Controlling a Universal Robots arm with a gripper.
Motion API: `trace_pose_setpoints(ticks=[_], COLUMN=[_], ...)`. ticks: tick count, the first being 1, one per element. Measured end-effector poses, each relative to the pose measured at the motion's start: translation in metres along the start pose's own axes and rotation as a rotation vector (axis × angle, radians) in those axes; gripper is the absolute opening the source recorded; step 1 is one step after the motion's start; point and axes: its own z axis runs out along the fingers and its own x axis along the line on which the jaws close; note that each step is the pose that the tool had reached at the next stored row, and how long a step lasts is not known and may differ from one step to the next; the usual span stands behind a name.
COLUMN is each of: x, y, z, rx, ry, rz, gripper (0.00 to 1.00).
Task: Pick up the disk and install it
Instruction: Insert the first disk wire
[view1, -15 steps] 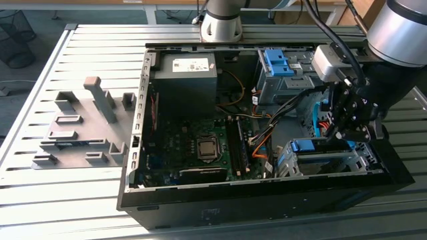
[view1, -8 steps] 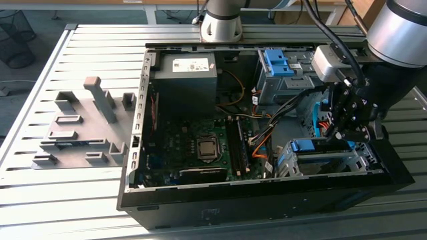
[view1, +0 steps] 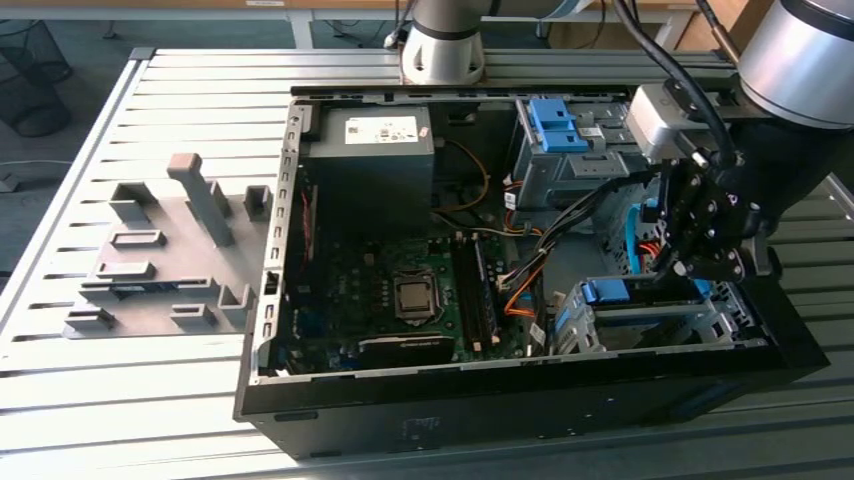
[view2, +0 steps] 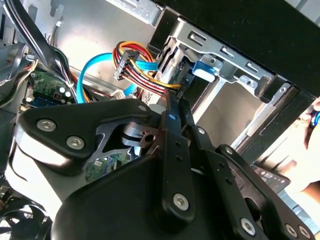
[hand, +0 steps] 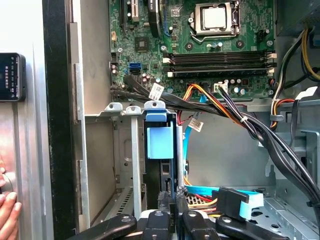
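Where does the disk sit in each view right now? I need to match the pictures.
Exterior view: the disk shows as a blue strip atop the metal cage, toward the exterior view's right.
First wrist view: the disk stands upright in a slot of the cage.
Second wrist view: the blue end peeks from the cage.
Shared landmark: the metal cage.

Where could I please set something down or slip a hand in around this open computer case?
The slatted table lies bare between the grey fixture and its far edge, and along the case front. It is crowded around the gripper, cables and drive cage.
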Motion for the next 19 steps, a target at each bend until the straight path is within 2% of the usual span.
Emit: trace_pose_setpoints(ticks=[2,6,8,19], x=[0.0001,0.0,-0.0002,-0.0002], y=[0.0,0.0,0.0,0.0001], z=[0.0004,0.001,0.0021,0.0046], rx=[-0.0002,-0.0008,-0.0009,-0.0009], ry=[-0.0028,-0.0152,-0.0181,-0.0183], rz=[0.0,0.0,0.0,0.0], gripper=[0.16,0.16,0.16,0.16])
